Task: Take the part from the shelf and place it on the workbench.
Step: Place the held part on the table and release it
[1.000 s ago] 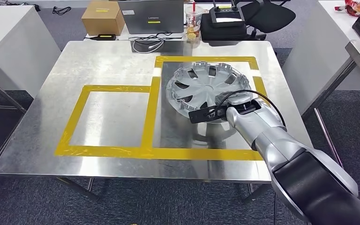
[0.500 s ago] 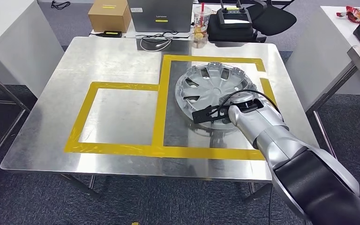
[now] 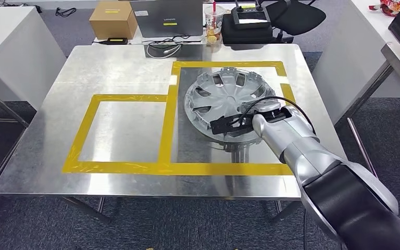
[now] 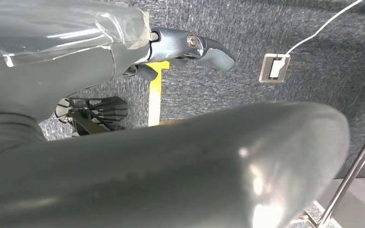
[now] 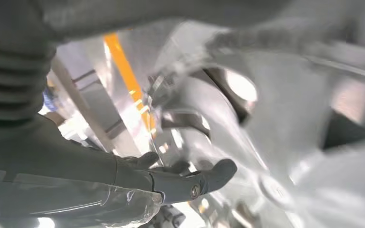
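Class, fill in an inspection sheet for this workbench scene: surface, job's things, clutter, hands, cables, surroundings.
Surface: metal workbench marked with yellow tape outlines.
Job's things: silver wheel cover inside the larger taped outline, near edge at the right hand.
Clutter: nothing seen on the bench.
Hands: right hand at the cover's rim, grip unclear; left hand hangs above the carpet, holding nothing.
Cables: black cable looping over the right wrist.
Surroundings: cardboard box, laptop, drink cup behind.
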`<state>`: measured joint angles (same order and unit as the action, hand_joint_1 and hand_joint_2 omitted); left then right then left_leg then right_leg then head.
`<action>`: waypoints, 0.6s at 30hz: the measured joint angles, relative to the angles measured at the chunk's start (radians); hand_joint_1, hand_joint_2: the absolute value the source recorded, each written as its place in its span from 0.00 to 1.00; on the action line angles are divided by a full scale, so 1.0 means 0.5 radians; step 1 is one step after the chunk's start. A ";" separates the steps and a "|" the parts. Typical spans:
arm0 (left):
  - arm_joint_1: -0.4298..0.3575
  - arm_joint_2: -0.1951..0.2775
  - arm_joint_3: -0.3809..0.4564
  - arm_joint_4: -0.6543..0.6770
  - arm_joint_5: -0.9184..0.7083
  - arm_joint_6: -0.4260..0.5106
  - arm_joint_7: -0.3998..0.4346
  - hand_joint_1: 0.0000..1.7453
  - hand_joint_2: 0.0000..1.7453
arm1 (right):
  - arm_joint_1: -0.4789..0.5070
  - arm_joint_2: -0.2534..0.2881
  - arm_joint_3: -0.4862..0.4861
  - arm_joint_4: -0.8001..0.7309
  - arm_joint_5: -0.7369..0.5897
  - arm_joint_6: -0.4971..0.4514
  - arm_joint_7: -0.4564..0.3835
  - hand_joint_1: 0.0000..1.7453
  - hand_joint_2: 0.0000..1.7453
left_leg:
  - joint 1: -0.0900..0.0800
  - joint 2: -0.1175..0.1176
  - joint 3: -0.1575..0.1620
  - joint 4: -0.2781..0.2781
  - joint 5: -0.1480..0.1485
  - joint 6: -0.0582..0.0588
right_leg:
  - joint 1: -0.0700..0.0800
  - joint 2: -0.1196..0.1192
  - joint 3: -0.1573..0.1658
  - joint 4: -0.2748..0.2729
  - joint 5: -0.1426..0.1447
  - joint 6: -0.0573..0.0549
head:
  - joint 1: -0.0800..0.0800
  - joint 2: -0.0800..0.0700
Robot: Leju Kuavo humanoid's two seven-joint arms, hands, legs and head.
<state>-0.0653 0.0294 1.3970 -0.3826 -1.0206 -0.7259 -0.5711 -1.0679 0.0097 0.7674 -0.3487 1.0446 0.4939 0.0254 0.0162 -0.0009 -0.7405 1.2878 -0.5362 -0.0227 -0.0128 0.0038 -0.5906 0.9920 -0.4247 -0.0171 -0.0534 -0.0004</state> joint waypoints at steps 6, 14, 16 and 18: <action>0.019 -0.028 0.005 -0.054 0.063 -0.081 0.027 0.00 0.00 | 0.066 0.018 -0.149 -0.173 -0.235 -0.464 -0.110 0.00 0.00 | -0.013 -0.002 0.277 -0.568 0.228 0.040 | 0.016 0.007 -0.004 -0.002 0.000 0.026 | 0.001 0.000; 0.116 -0.405 0.077 -0.761 0.122 -0.556 0.179 0.00 0.00 | 0.931 -0.055 -1.148 -1.970 -0.578 -0.960 -0.629 0.00 0.00 | -0.008 -0.061 0.290 -0.608 0.253 0.125 | 0.010 -0.003 -0.271 0.582 -0.268 0.046 | 0.007 0.000; 0.132 -0.453 0.090 -0.848 0.120 -0.563 0.159 0.00 0.00 | 1.132 -0.050 -1.349 -2.345 -0.657 -1.074 -0.865 0.00 0.00 | -0.011 -0.071 0.293 -0.607 0.251 0.126 | 0.010 -0.004 -0.240 0.521 -0.229 0.073 | 0.008 0.000; 0.138 -0.504 0.119 -0.948 0.128 -0.594 0.163 0.00 0.00 | 1.342 -0.038 -1.523 -2.730 -0.729 -1.184 -1.075 0.00 0.00 | -0.018 -0.075 0.298 -0.602 0.246 0.121 | 0.013 -0.014 -0.085 0.213 -0.120 0.092 | 0.008 0.000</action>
<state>0.0035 -0.2225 1.4564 -0.8567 -0.9565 -1.0231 -0.4898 -0.3968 -0.0094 0.0058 -1.7136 0.6803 -0.0981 -0.5122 0.0072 -0.0383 -0.5915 0.9870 -0.4131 0.0376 -0.0064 -0.0034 -0.6330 1.0983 -0.4849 0.0288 -0.0493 -0.0004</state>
